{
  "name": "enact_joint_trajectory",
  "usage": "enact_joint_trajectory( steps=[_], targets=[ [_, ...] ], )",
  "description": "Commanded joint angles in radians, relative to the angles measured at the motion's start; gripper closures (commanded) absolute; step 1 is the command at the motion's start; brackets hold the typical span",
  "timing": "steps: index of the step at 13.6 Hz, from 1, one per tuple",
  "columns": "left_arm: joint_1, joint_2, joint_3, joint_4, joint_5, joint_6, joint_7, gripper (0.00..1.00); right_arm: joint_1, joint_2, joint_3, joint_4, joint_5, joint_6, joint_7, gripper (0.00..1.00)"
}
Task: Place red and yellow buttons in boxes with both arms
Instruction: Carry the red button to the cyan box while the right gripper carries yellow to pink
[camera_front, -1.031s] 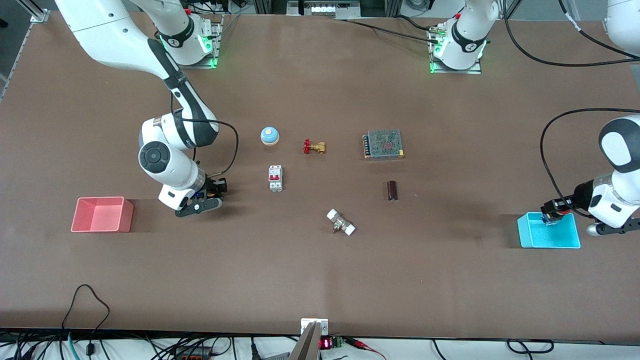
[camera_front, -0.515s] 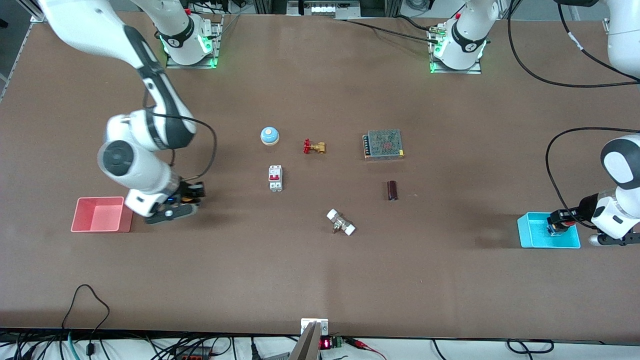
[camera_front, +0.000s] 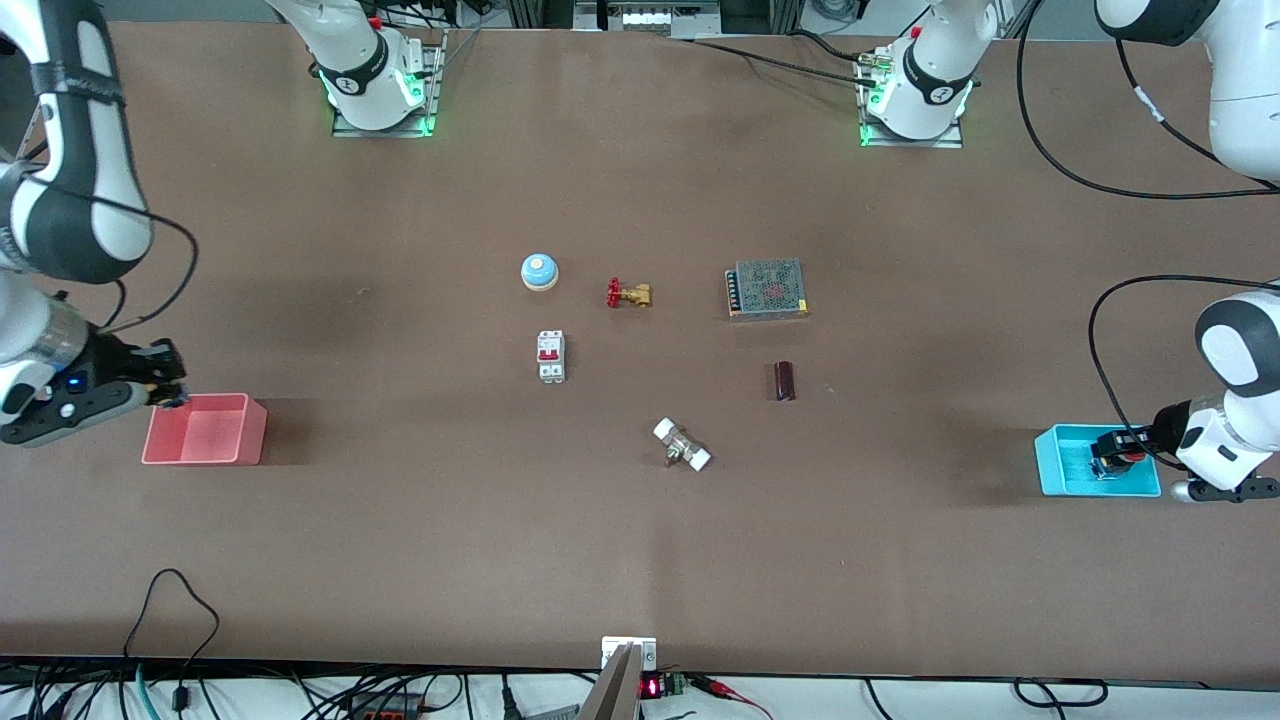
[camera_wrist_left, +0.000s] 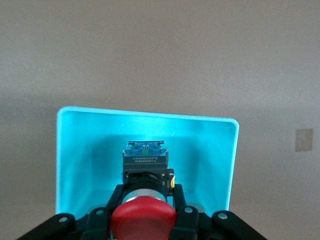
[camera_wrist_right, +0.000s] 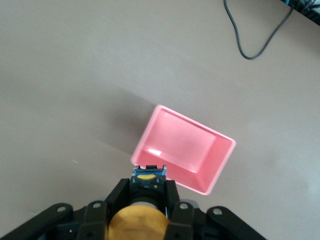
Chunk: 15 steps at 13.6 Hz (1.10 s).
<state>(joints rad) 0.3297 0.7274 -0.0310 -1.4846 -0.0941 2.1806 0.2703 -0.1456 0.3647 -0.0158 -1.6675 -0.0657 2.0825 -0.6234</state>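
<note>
- The red button (camera_wrist_left: 143, 220) is clamped between the fingers of the left gripper (camera_front: 1118, 458) and is held inside the cyan box (camera_front: 1062, 478), at the left arm's end of the table.
- In the left wrist view, the button's black base (camera_wrist_left: 145, 165) is seen low within the cyan walls (camera_wrist_left: 70, 160).
- The yellow button (camera_wrist_right: 138, 224) is gripped by the right gripper (camera_front: 165, 385), which is held over the corner of the pink box (camera_front: 205, 440), at the right arm's end of the table.
- In the right wrist view, the pink box (camera_wrist_right: 182, 150) is seen just past the button's base.
</note>
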Motion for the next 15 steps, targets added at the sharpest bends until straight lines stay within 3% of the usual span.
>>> enact_joint_trajectory(
  steps=[1,7,9,10,13,15],
  targets=[
    [-0.001,0.033,-0.001,0.038,0.007,-0.010,0.018,0.71,-0.044,0.081,0.013,0.021,0.012,0.112,-0.099,0.80],
    [0.000,0.061,-0.001,0.038,0.004,-0.007,0.018,0.70,-0.071,0.203,0.014,0.011,0.096,0.307,-0.161,0.80],
    [0.003,0.064,-0.001,0.037,0.002,-0.007,0.020,0.66,-0.071,0.229,0.014,0.009,0.154,0.320,-0.164,0.79],
    [0.003,0.064,-0.001,0.037,0.002,-0.007,0.020,0.55,-0.071,0.243,0.013,0.008,0.173,0.321,-0.164,0.79],
    [-0.001,0.063,-0.001,0.037,0.004,-0.004,0.021,0.02,-0.069,0.261,0.013,-0.001,0.173,0.323,-0.176,0.79],
    [-0.001,0.060,-0.001,0.032,0.008,-0.005,0.021,0.00,-0.071,0.272,0.013,-0.015,0.178,0.323,-0.176,0.79]
  ],
)
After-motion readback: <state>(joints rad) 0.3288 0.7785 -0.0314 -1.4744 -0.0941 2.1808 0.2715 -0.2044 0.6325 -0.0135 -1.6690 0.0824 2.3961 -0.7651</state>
